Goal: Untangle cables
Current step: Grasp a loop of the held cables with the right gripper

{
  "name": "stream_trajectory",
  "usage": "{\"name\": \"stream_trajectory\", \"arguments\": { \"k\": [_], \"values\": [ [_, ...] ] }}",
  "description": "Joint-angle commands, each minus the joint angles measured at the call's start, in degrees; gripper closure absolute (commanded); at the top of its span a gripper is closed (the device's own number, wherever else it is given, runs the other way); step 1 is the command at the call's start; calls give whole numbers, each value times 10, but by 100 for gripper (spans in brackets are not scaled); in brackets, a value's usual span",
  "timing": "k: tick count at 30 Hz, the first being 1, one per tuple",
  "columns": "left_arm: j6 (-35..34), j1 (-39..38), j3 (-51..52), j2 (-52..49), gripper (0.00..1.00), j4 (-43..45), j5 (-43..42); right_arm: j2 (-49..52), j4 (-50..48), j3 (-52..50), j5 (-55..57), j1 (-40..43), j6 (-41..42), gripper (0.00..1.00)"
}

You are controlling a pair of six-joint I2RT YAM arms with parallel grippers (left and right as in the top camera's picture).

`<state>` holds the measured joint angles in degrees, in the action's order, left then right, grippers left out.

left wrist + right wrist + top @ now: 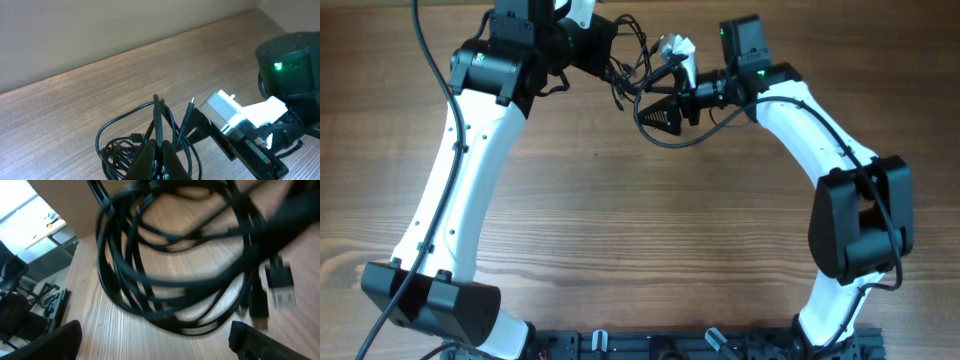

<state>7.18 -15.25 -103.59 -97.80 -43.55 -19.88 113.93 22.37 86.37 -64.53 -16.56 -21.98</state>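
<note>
Overhead first, Ben; where are the cables [642, 68]?

Far side of the table [620, 220], Ana, bunched between the two wrists; the thin loop that curves out toward the near side, under the right gripper [662, 112], is the right arm's own cable.

And the left gripper [159, 149]; what do its fingers do?

Left wrist view shows them pressed together, pinching several black strands; the strands rise straight up from the tips; more loops spill to the left over the wood; a thin plug tip [192, 102] stands just to the right of them.

Is the bundle off the wood?

Yes, at least in part; it hangs from the left gripper; how much of it is off, I cannot say.

And the right pincer?

Right wrist view: its fingers [50, 340] stand spread wide at the bottom corners; the coil fills the frame ahead of them, blurred; two plug ends [280, 285] hang at the coil's right side.
</note>
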Motion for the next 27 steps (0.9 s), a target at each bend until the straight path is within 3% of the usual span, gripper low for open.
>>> {"name": "stream_trajectory", "arguments": {
  "k": [1,9,15,21,24,26,27],
  "values": [
    [-6,0,-18,18,96,-5,-11,10,-35,-2,-27,-17,-2,4],
    [-6,0,-18,19,96,-8,-11,10,-102,-2,-24,-52,31,5],
    [-6,0,-19,25,96,-8,-11,10,-97,-5,-11,-58,43,13],
    [-5,0,-19,37,96,-8,-11,10,-82,-6,6,-58,44,44],
    [-5,0,-19,39,96,-8,-3,10,-82,-6,6,-58,44,51],
    [-5,0,-19,39,96,-8,0,10,-82,-6,7,-58,44,77],
    [-5,0,-19,39,96,-8,0,10,-82,-6,7,-58,44,84]
  ]
}}
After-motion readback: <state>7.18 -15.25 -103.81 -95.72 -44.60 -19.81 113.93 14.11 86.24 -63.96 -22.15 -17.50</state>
